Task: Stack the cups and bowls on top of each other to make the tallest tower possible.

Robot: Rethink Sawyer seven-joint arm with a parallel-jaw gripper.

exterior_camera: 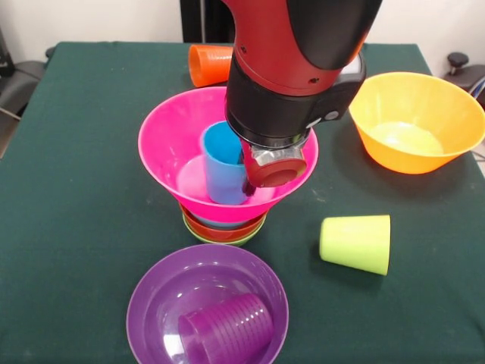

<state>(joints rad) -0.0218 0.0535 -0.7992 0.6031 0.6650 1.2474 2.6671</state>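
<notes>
Tower (224,220): pink bowl (163,144), upright blue cup (222,163); gripper (250,182) grip unclear.

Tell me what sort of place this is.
Probably a robot lab's test table: a green cloth-covered table, bright plastic bowls and cups such as the pink bowl, and an office chair at the side.

My work surface is a table (68,227) covered edge to edge with a dark green cloth; the cloth lies flat, with faint creases near the left edge. Beyond the far edge stands a pale wall (91,19). Off the far left corner sits a black, padded-looking object (19,76), partly cut off by the frame; I cannot identify it. Off the far right corner a black rounded knob-like part (457,59) rises just beyond the table's edge, type likewise undetermined.
</notes>
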